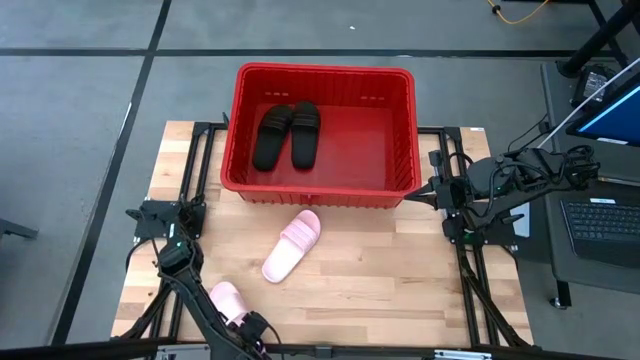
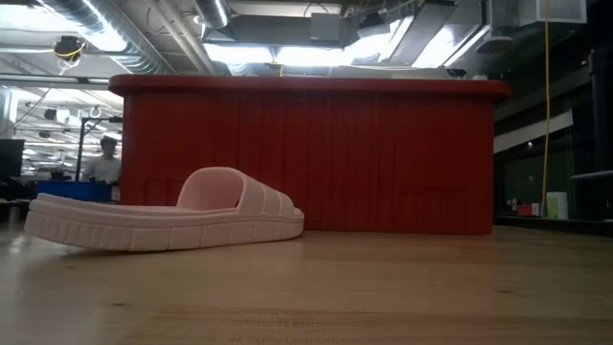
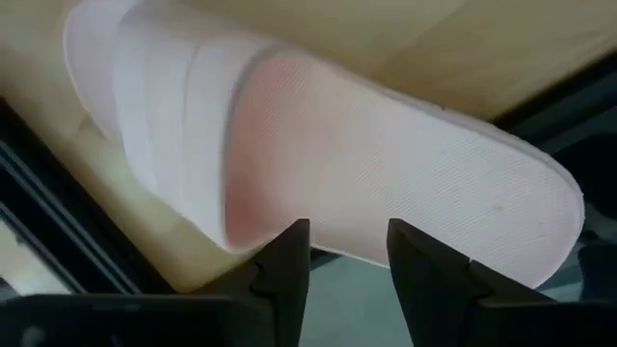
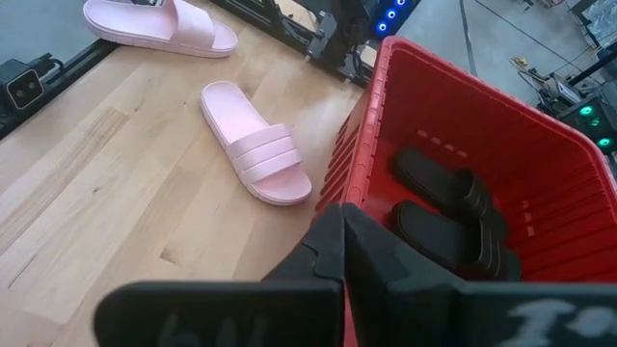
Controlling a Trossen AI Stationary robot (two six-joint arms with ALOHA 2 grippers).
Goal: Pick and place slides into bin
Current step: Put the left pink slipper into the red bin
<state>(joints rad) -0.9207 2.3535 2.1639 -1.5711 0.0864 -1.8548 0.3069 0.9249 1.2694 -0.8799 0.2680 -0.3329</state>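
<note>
Two black slides lie side by side on the floor of the red bin, toward its left. One pale pink slide lies sole-down on the table in front of the bin, and shows in the low view. The other pink slide lies near the table's near-left corner. My left gripper points down over its long side edge, open, a finger on either side of a stretch of the rim. My right gripper hangs shut beside the bin's right wall. My left gripper stands from above at the long side rim of the near pink slide, around its heel half. Whether its fingers touch the slide, I cannot tell. The slide lies flat, strap up.
The bin stands at the table's far middle, its right half bare. Bare wood lies between the middle pink slide and the table's right edge. Dark arm frames run along both sides. A laptop sits off the table's right. A person shows far behind.
</note>
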